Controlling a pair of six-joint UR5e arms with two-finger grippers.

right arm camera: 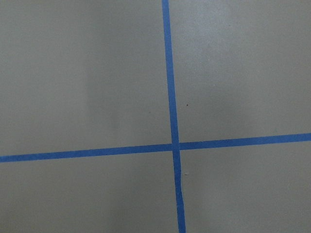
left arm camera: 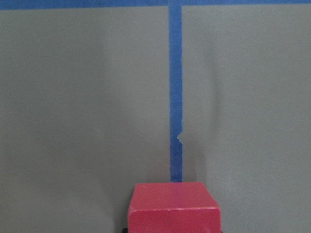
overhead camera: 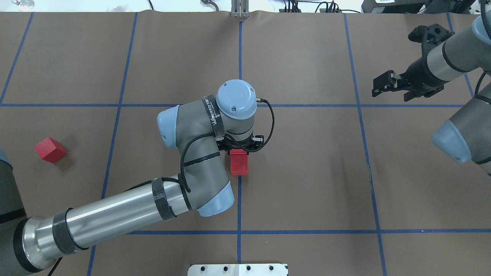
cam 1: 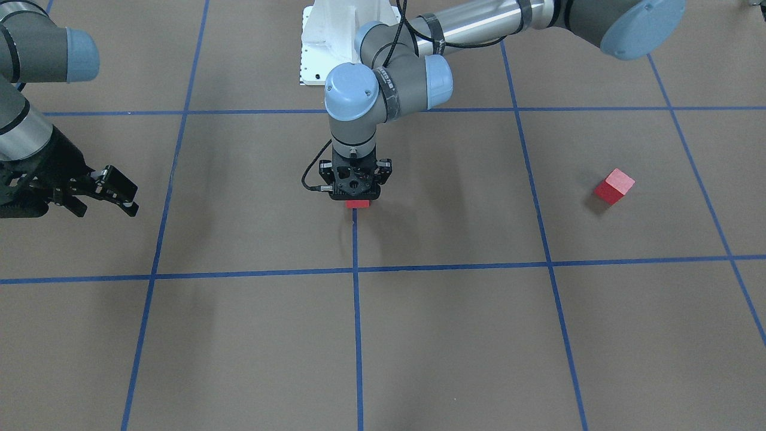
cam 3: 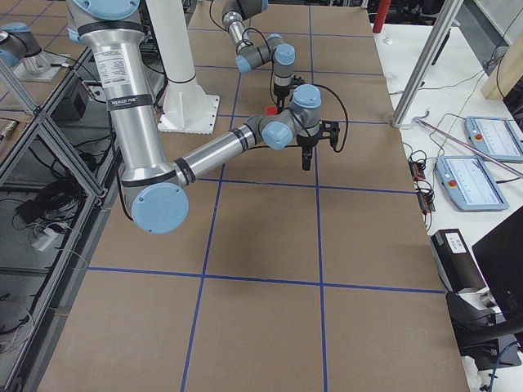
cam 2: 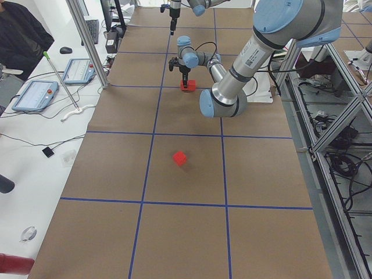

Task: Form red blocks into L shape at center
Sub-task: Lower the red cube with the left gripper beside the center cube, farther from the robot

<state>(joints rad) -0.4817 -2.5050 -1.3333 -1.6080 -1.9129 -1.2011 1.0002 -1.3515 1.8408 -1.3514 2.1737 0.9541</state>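
Note:
Two red blocks lie in a row on the center blue tape line (cam 1: 355,239). The one nearer the robot (overhead camera: 239,165) lies free. My left gripper (overhead camera: 239,148) stands low over the far one (overhead camera: 238,152) and is shut on it. That block peeks out under the gripper (cam 1: 358,204) and fills the bottom of the left wrist view (left arm camera: 174,206). The third red block (overhead camera: 50,149) lies alone on my left side, turned askew, also in the front view (cam 1: 614,185). My right gripper (overhead camera: 379,85) is open and empty above the floor, far to the right.
The white metal base (overhead camera: 238,269) sits at the robot's edge of the brown floor. The left arm's elbow and forearm (overhead camera: 191,165) hang over the cell left of the center line. The right wrist view shows only bare floor and a tape crossing (right arm camera: 175,145).

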